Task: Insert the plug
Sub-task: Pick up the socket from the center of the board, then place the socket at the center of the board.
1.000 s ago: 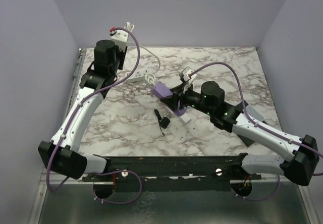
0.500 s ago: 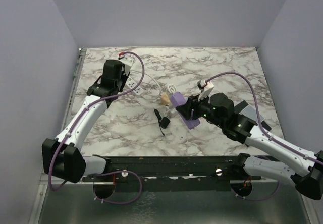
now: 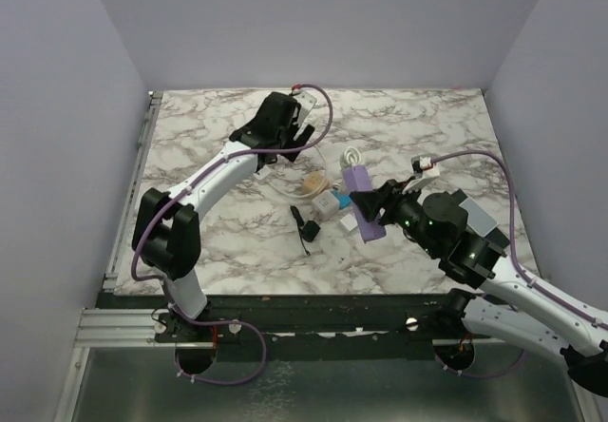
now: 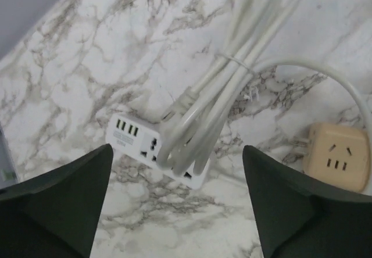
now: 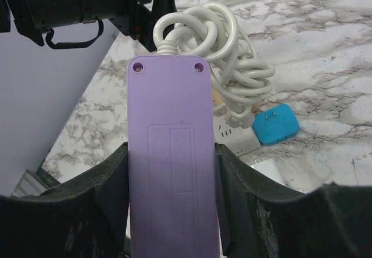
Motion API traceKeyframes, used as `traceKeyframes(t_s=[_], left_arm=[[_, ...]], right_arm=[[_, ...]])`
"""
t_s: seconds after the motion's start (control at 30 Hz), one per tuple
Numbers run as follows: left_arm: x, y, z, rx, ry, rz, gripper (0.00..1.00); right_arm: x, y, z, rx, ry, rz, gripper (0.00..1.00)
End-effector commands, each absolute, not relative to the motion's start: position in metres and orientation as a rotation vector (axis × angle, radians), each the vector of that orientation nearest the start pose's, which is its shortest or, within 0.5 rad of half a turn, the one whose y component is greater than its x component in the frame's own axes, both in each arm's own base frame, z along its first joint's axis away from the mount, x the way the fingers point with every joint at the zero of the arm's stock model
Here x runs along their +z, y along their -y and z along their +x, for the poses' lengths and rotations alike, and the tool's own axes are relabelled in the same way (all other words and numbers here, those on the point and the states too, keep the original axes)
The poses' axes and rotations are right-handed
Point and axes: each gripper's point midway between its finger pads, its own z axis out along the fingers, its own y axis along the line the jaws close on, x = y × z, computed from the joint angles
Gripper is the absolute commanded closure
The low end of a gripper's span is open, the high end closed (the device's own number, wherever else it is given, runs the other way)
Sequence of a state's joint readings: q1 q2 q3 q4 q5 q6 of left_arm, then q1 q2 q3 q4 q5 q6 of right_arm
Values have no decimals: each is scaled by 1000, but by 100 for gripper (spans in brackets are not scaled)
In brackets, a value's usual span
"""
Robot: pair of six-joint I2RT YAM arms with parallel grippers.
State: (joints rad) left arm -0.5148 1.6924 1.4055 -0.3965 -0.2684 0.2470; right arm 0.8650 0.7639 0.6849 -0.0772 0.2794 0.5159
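My right gripper (image 3: 369,215) (image 5: 172,203) is shut on a purple power strip (image 3: 362,203) (image 5: 170,142), held by its long sides above the table. The strip's white cord (image 5: 224,66) is coiled at its far end. Under it lie a blue two-prong plug (image 5: 276,124) (image 3: 339,200) and a white cube adapter (image 5: 235,137). My left gripper (image 3: 296,144) (image 4: 177,211) hangs open over a white power strip with USB ports (image 4: 145,147) and its bundled cord (image 4: 224,89), gripping nothing. A beige adapter (image 4: 340,156) (image 3: 311,186) lies beside it.
A black plug (image 3: 306,226) lies on the marble table (image 3: 228,241) near the middle front. A small white adapter (image 5: 268,168) sits near the blue plug. Purple walls close in the left, right and back. The left arm's black links (image 5: 81,8) show ahead of the purple strip.
My left gripper has opened wide and swung right along the back. The right gripper has carried the purple strip right and nearer.
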Motion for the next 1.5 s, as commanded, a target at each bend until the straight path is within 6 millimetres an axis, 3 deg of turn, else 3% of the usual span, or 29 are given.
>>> traceKeyframes(t_s=[0.0, 0.13, 0.3, 0.37, 0.4, 0.57, 0.67, 0.83, 1.07, 1.33, 1.47], left_arm=[[220, 211, 466, 87, -2012, 610, 1], [253, 228, 459, -48, -1995, 576, 1], [289, 255, 401, -391, -1986, 660, 1], [290, 268, 373, -555, -2003, 707, 1], [284, 282, 335, -766, -2046, 749, 1], [276, 301, 287, -1043, -2103, 791, 1], [283, 306, 266, -1176, -2095, 822, 1], [317, 313, 238, -1379, -1980, 845, 1], [342, 316, 207, -1609, -1916, 892, 1], [370, 310, 193, -1629, -1813, 926, 1], [366, 308, 196, -1588, -1816, 901, 1]], right_arm=[[301, -212, 240, 840, -1629, 114, 99], [315, -199, 248, 815, -1569, 213, 99], [331, -181, 263, 791, -1456, 391, 99], [337, -184, 268, 828, -1416, 439, 99], [344, -197, 274, 903, -1366, 459, 99], [365, -216, 275, 1048, -1254, 446, 99], [377, -220, 271, 1109, -1188, 430, 99], [389, -228, 267, 1181, -1130, 401, 99], [398, -241, 265, 1272, -1084, 383, 99], [409, -248, 265, 1369, -1027, 396, 99], [420, -249, 260, 1454, -968, 381, 99]])
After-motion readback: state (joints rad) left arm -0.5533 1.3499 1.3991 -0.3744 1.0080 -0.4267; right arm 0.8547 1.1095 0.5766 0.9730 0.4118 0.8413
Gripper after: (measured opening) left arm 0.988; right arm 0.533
